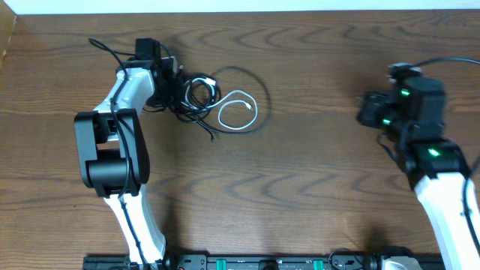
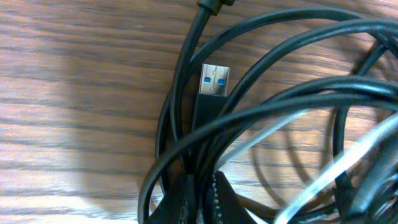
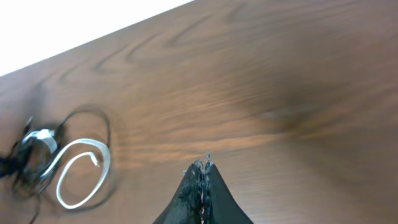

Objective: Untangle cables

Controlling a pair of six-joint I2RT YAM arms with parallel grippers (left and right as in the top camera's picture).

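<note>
You see the black cable [image 2: 188, 62] only in part from the left wrist: its loops run off the right and bottom edges, with the white cable [image 2: 348, 165] a blur among them. From the right wrist, the tangle [image 3: 25, 155] is blurred and cut by the left edge.

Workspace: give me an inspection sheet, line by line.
Surface: brown wood-grain table.
Job's things: thin black cable and shorter white cable, tangled in one heap beside the left arm.
Clutter: nothing seen.
Grippers: left claw shut on thin black cable; right claw shut, empty, apart from the heap.
Cables: thick black cord trails from the right arm.
Surroundings: white area beyond the table; black base rail at the near edge.
</note>
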